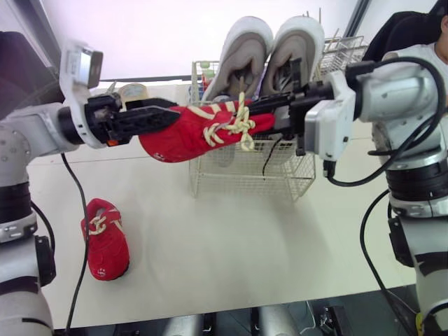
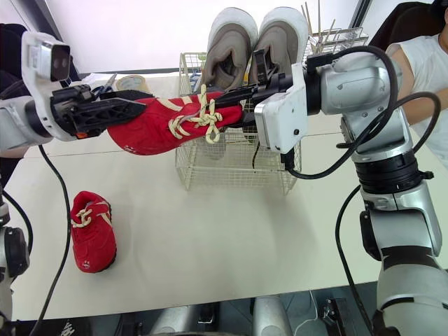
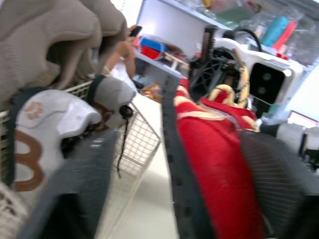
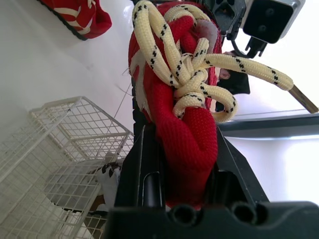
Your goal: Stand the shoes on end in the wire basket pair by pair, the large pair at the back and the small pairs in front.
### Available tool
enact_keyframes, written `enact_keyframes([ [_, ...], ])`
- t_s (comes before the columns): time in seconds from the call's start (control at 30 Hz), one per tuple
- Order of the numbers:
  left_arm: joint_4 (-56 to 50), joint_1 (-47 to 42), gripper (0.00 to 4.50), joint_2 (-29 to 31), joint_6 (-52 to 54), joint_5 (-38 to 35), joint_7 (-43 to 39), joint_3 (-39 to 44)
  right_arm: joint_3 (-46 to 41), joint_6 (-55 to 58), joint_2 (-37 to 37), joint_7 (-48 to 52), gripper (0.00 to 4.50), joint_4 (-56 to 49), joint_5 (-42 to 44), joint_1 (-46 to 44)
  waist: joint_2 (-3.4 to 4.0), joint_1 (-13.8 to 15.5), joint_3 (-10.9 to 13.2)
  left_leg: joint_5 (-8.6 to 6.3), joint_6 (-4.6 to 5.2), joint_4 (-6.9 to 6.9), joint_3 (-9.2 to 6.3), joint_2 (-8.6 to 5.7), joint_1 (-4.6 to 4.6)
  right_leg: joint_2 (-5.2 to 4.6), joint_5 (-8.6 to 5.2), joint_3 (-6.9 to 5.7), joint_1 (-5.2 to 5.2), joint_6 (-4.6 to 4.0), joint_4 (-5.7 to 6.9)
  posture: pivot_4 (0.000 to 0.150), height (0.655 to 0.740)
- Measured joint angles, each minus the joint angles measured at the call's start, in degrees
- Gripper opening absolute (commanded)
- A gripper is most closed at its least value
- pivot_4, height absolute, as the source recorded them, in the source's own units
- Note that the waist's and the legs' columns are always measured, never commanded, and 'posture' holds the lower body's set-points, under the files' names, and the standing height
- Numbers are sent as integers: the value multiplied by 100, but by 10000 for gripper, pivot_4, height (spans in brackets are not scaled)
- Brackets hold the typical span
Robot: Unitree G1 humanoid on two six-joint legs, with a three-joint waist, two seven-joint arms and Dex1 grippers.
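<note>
**Red shoe held level by the right arm, in front of the basket**

Left eye view: the held shoe [image 1: 199, 129] hangs in the air, its long axis about level and running across the front of the basket [image 1: 245, 175]. The left fingers are closing around its toe end, still open, and the right fingers are closed on its heel end. The basket sits toward the tabletop's [image 1: 231, 245] far edge, just behind the shoe, with the grey pair [image 1: 269, 52] on end at its back. The loose shoe [image 1: 105, 241] lies near the front left corner.

Left wrist view: the red shoe is between the two open fingers, against the right one.

Right wrist view: the fingers pinch the collar below the laces [image 4: 184, 64].

To go in, the shoe likely has to tip from level to upright; the right arm is nearer the basket
</note>
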Motion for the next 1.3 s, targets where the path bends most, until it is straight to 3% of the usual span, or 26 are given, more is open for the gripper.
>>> enact_keyframes([
  [0.1, -94, 104, 7310, -1, 14, 85, -24, 0, 64, -202, 66, 82, 5123, 177, -54, -139, 0, -7, 0, 1, -3, -1, 0, 1, 0, -2, 0, 1, -7, -1, 10, 1500, 7400],
  [0.13, -97, 130, 4597, -14, 16, 89, -24, 3, 88, -261, 70, 109, 5123, 222, -66, -173, -1, -7, 0, 2, -4, -2, 0, 1, 0, -1, 0, 1, -9, -1, 12, 1500, 7400],
  [0.23, -132, 168, 3426, -38, 24, 91, 3, 33, 113, -356, 89, 125, 5123, 337, -67, -217, -2, -1, 1, 3, -5, -2, 0, 2, 0, -2, -1, 1, -9, -1, 12, 1500, 7400],
  [0.37, -168, 256, 3426, -156, 35, 84, 205, 164, 100, 13, 74, 125, 22207, 324, 54, -225, -3, 5, 2, 3, -5, -1, -1, 1, 0, -3, 0, 2, -8, -1, 12, 1500, 7400],
  [0.5, -192, 335, 3426, -514, 146, -212, 702, 464, -261, 1707, -111, -87, 42170, -12, 736, -153, -6, 29, 4, 3, -5, 0, -8, 1, 0, -8, -1, 3, -7, -1, 14, 1500, 7400],
  [0.53, -213, 364, 3426, -573, 160, -300, 852, 546, -405, 2229, -201, -191, 44870, -114, 958, -125, -9, 30, 5, 3, -6, -2, -9, 1, 0, -11, 0, 3, -7, -2, 13, 1500, 7400],
  [0.73, -506, 815, 3426, -1180, 76, -933, 2046, 1225, -1985, 6109, -994, -1002, 44870, -548, 3103, 830, -18, 104, 6, -22, 21, -6, -9, 1, -1, -19, -2, 4, -3, -4, 5, 1500, 7400],
  [0.9, -849, 922, 3426, -1682, -295, -1307, 2721, 1383, -2948, 8127, -255, -2384, 44870, -1085, 5058, 1870, -20, 97, 4, -15, 24, -6, -6, 4, 0, -18, -4, 6, -5, -9, 11, 1500, 7400],
  [1.07, -969, 930, 3426, -2028, -628, -1422, 3028, 1312, -3091, 8574, 1047, -4221, 44870, -1354, 6481, 2046, -19, 104, 4, -11, 20, -7, -3, 2, 0, -17, -4, 8, -10, -9, 14, 1500, 7400],
  [1.3, -1122, 947, 3426, -2163, -792, -1451, 3138, 1117, -2950, 8336, 1847, -5664, 44870, -1512, 7301, 1749, -22, 135, 2, -10, 21, 0, -2, -1, 0, -15, -4, 6, -3, -9, 11, 1500, 7400],
])
